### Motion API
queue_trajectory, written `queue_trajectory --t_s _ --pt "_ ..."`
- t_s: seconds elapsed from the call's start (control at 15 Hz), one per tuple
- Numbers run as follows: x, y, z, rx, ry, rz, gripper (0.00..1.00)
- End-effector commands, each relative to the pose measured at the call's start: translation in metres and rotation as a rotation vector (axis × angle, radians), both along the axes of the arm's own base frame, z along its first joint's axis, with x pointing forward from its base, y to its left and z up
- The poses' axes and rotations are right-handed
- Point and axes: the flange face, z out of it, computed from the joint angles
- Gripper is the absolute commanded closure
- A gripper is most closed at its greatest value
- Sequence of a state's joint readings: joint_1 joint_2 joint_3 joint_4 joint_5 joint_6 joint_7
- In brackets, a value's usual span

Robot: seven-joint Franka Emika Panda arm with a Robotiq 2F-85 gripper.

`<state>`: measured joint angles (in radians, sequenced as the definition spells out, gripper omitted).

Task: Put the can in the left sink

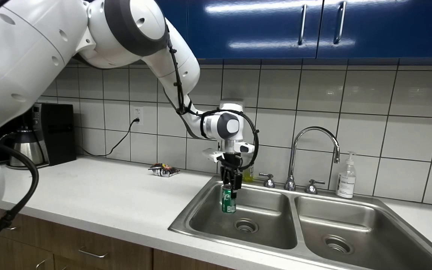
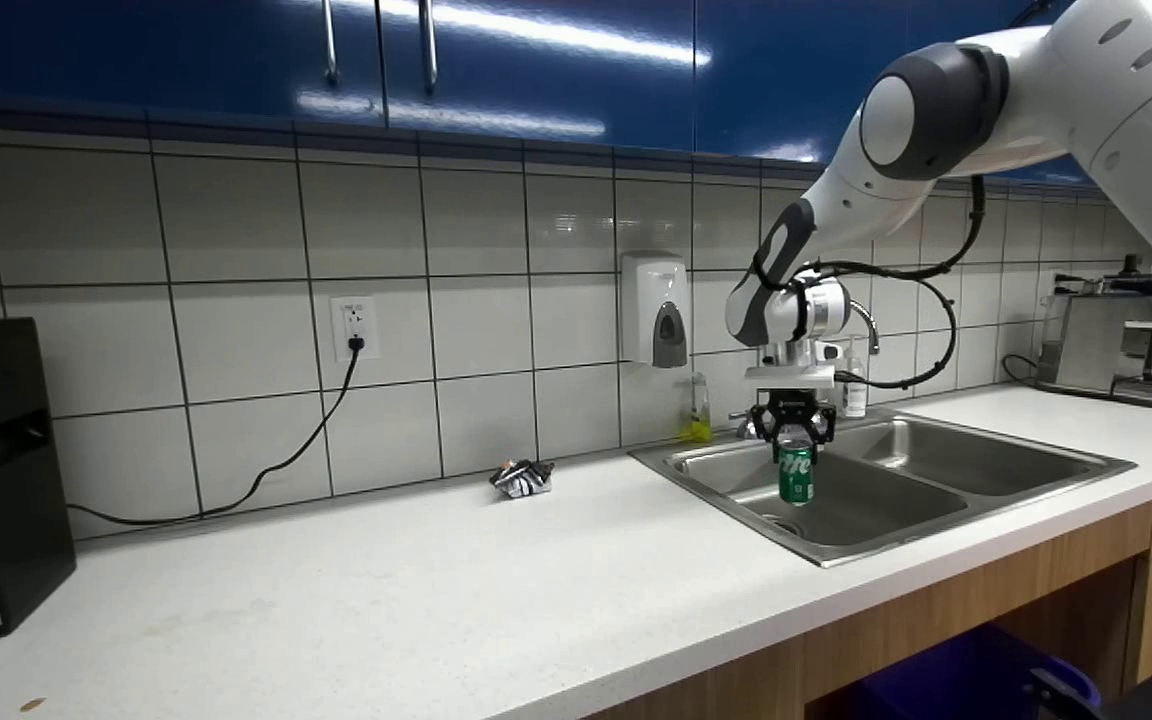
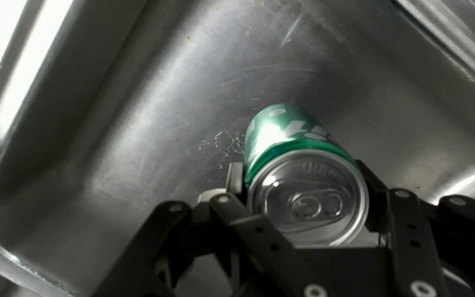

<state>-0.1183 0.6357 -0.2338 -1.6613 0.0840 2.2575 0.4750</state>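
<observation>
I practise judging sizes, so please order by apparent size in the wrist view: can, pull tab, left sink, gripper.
1. left sink
2. gripper
3. can
4. pull tab
The first two run past the picture's edge.

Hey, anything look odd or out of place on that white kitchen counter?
A crinkled, shiny multicoloured packet lies near the pale tiled wall like possible litter, and a small brown spot mars the white countertop, perhaps a stain.

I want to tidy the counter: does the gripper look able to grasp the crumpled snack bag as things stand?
Probably not: the gripper is closed on the green drink can, and likely must release it before taking the crumpled snack bag.
</observation>
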Motion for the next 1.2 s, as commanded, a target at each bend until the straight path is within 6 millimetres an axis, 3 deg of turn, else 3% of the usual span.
queue_trajectory --t_s 0.0,0.67,1.13 --pt "-0.005 -0.01 -0.011 0.014 -0.019 -0.038 0.62" --pt "-0.013 -0.021 -0.065 0.035 0.006 -0.07 0.62" --pt "-0.02 -0.028 -0.089 0.043 0.029 -0.086 0.62"
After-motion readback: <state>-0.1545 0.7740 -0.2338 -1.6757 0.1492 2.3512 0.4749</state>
